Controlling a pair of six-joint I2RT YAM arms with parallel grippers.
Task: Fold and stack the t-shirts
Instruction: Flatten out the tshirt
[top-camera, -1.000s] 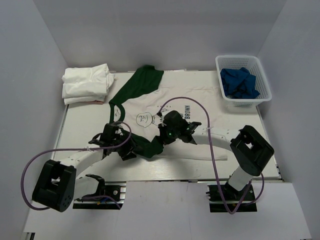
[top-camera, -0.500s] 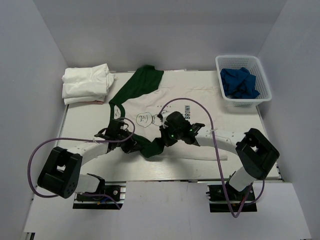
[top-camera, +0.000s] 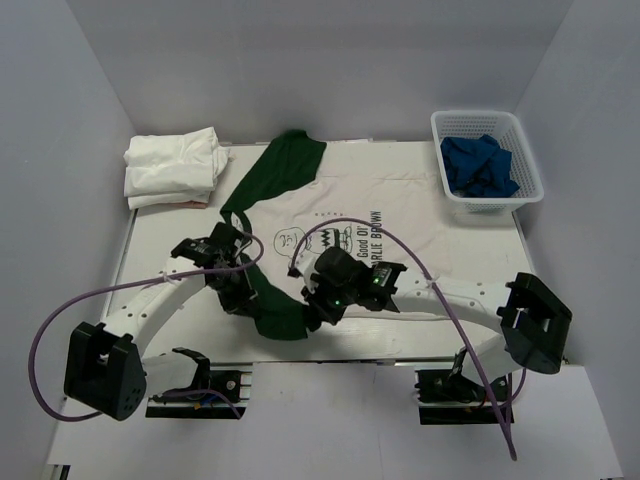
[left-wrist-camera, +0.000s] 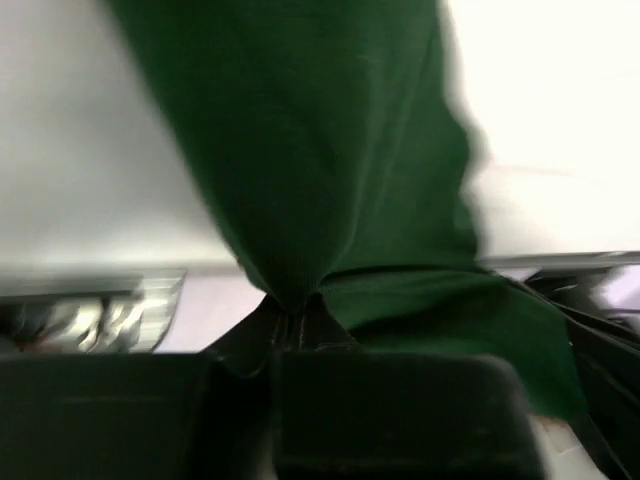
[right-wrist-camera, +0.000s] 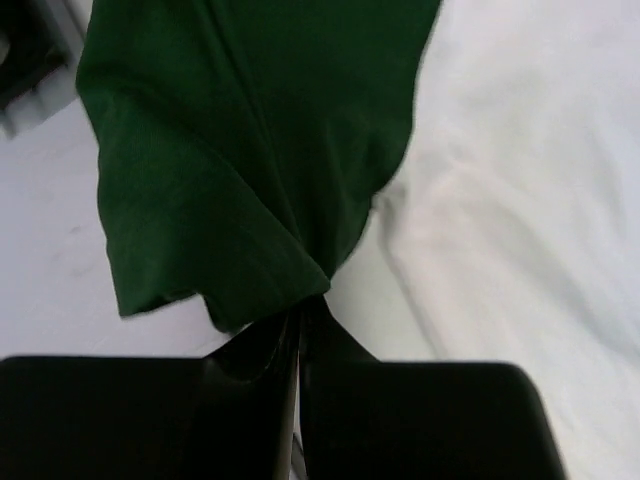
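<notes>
The white t-shirt (top-camera: 400, 215) with dark green sleeves and a cartoon print lies spread on the table. Its near green sleeve (top-camera: 272, 312) is stretched toward the front edge between both grippers. My left gripper (top-camera: 243, 297) pinches the sleeve's left side; in the left wrist view the green cloth (left-wrist-camera: 320, 150) bunches into the shut left gripper (left-wrist-camera: 290, 325). My right gripper (top-camera: 310, 308) holds the sleeve's right side, and the right wrist view shows the cloth (right-wrist-camera: 230, 170) gathered in the shut right gripper (right-wrist-camera: 300, 320). Folded plain white t-shirts (top-camera: 170, 165) are stacked at the back left.
A white basket (top-camera: 512, 130) with blue cloth (top-camera: 478, 165) stands at the back right. The shirt's far green sleeve (top-camera: 280, 170) lies toward the back wall. The table's front edge (top-camera: 330, 358) runs just below both grippers.
My left gripper closed on the green sleeve. My right gripper moved toward the front edge and my left one moved left, drawing the sleeve off the shirt's chest and uncovering more of the print.
</notes>
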